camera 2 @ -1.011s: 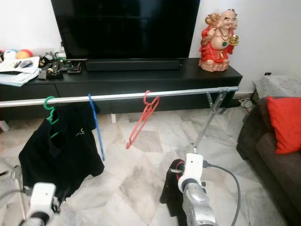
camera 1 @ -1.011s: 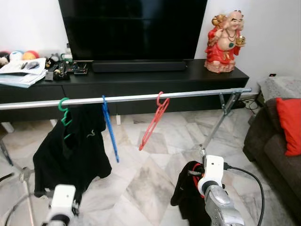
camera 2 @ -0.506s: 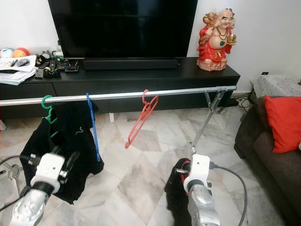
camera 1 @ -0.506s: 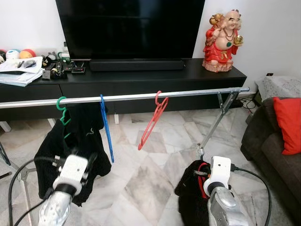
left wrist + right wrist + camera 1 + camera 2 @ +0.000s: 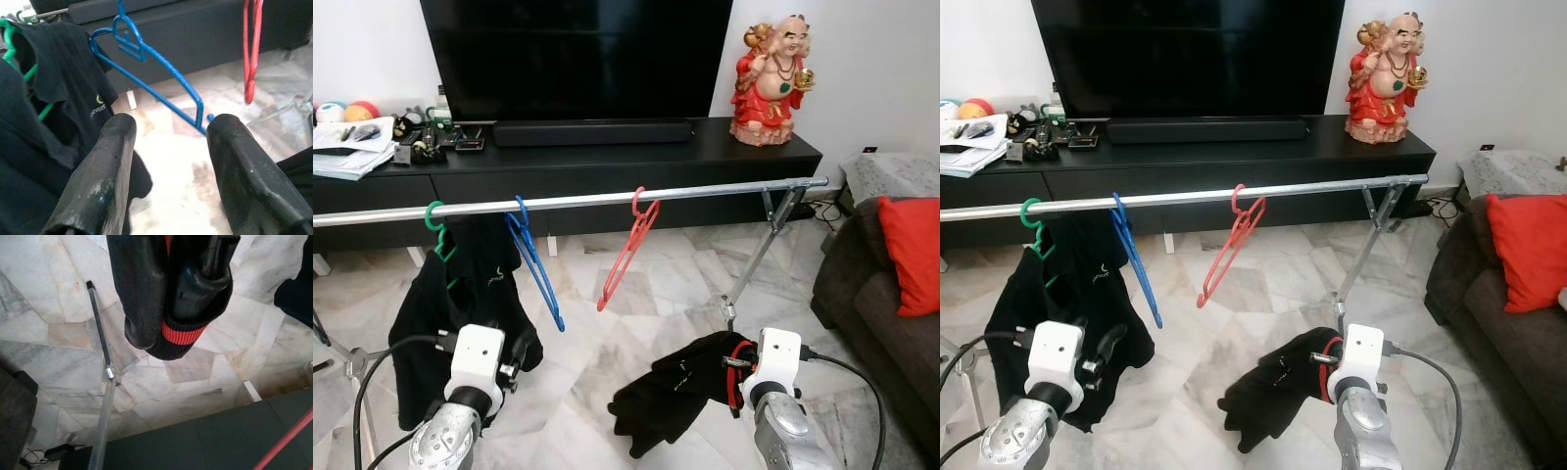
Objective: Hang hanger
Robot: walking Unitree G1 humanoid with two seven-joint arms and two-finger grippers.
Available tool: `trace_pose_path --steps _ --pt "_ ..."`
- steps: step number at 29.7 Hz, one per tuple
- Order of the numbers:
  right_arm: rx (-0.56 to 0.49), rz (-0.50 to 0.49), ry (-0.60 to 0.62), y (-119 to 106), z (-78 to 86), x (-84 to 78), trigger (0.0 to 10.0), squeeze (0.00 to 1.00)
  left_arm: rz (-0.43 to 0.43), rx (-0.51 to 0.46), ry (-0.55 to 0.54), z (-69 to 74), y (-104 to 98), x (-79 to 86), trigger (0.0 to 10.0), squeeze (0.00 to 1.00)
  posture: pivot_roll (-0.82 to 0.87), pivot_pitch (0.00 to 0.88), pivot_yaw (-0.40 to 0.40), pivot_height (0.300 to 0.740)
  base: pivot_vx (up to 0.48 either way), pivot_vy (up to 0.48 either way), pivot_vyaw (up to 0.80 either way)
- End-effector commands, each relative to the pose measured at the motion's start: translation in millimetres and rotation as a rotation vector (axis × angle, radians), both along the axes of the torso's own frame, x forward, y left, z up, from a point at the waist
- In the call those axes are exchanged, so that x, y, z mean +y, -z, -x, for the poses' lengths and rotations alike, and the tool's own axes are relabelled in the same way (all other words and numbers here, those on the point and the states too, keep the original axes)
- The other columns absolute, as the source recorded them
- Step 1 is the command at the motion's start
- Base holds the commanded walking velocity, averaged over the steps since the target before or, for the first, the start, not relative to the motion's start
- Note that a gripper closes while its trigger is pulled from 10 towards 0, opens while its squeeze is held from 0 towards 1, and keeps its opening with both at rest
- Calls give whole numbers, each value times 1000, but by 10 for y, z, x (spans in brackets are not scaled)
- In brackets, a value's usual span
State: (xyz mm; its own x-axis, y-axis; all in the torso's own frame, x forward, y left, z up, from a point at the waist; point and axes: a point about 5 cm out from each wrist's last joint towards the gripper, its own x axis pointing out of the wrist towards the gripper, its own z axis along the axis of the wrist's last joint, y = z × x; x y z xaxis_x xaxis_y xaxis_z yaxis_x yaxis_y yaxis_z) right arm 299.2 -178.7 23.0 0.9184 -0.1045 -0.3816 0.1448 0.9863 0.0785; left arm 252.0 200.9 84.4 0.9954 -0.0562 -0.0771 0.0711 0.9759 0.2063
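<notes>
Clenching the limp black garment with red collar point(image 5: 677, 390), the right gripper point(image 5: 178, 303) is moving level; the spread left gripper point(image 5: 168, 161) is nearing the light, stiff blue plastic hanger point(image 5: 151, 73), best gripped by its lower bar.

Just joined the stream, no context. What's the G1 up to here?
It stands facing a metal clothes rail in front of a TV console. The right gripper is shut on a black garment with a red-trimmed collar, held low over the marble floor. The left gripper is open, raised towards the blue hanger on the rail. A red hanger hangs bare, and a green hanger already carries a black shirt. The held garment is not yet on a hanger.
</notes>
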Motion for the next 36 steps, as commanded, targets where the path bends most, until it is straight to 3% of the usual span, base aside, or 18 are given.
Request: trace_pose_path --steps 1,3,6,10,17,33,36 --pt "-14 12 11 -7 3 -30 10000 0 -88 -27 -24 -26 -82 66 10000 0 149 8 -24 740 0 0 0" --pt "-22 16 9 -15 -1 -30 10000 0 -112 -32 -133 -47 -119 268 10000 0 149 8 -24 740 0 0 0" --pt "-24 22 7 -12 0 -30 10000 0 -74 2 -143 -16 -84 312 10000 0 154 0 -23 740 0 0 0" --pt "-21 25 3 5 7 -20 10000 0 3 72 -105 32 14 235 10000 0 158 0 -21 740 0 0 0" --pt "-21 29 -24 21 11 44 10000 0 62 56 -103 11 6 129 10000 0 155 0 -16 740 0 -145 0" --pt "-41 58 -68 7 -5 59 10000 0 78 63 -94 -15 -19 126 10000 0 154 0 -20 740 0 -382 0" --pt "-49 62 -87 -5 -14 74 10000 0 84 62 -108 -14 -20 127 10000 0 155 0 -23 740 0 0 800"
